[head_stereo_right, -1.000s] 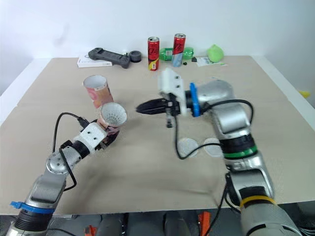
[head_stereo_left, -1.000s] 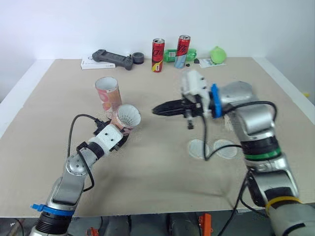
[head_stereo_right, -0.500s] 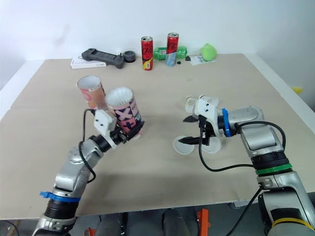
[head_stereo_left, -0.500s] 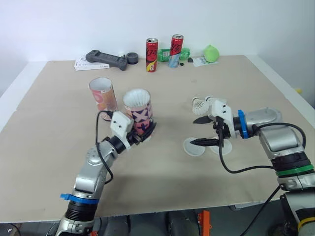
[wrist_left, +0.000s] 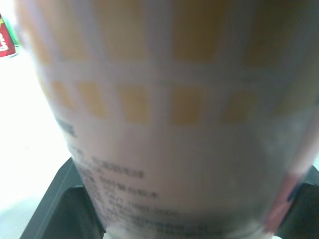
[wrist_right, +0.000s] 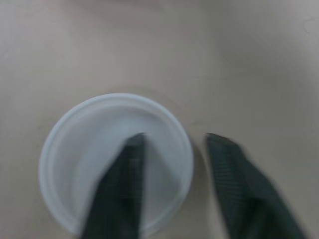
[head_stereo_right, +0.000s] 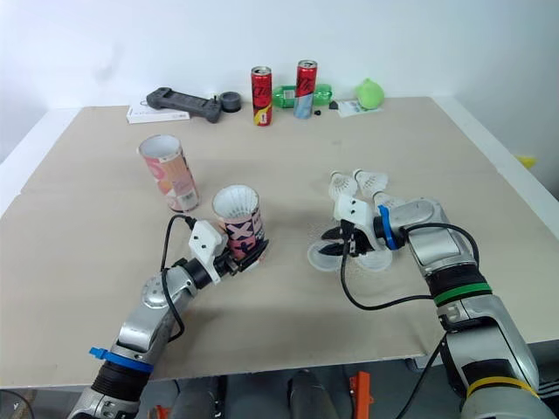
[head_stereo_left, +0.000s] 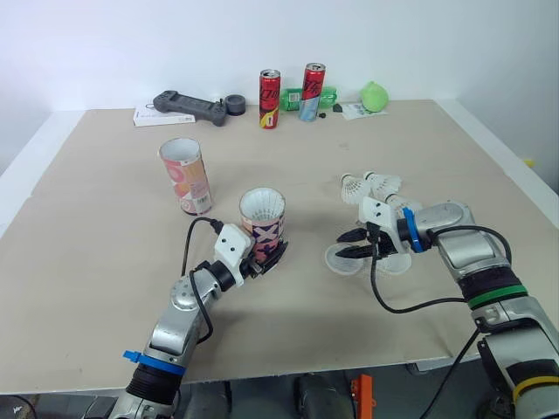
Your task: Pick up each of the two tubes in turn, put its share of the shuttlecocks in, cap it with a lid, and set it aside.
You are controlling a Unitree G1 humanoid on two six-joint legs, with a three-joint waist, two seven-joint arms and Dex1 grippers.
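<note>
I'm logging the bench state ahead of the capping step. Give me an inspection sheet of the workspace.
Surface: beige table, flat, no spills seen.
Job's things: held tube near upright, top open, a shuttlecock visible inside; standing tube behind it, uncapped; two shuttlecocks lying by the right arm; two lids flat on the table.
Clutter: two cans, green bottle, round green object, black controller, tape roll, all along the far edge.
Grippers: left gripper shut on the held tube's base; right gripper open, straddling one lid's rim.
Cables: a black cable loops off the left forearm, another off the right.
Surroundings: white wall; small yellow object past the right edge; dark equipment with orange parts below the near edge.
</note>
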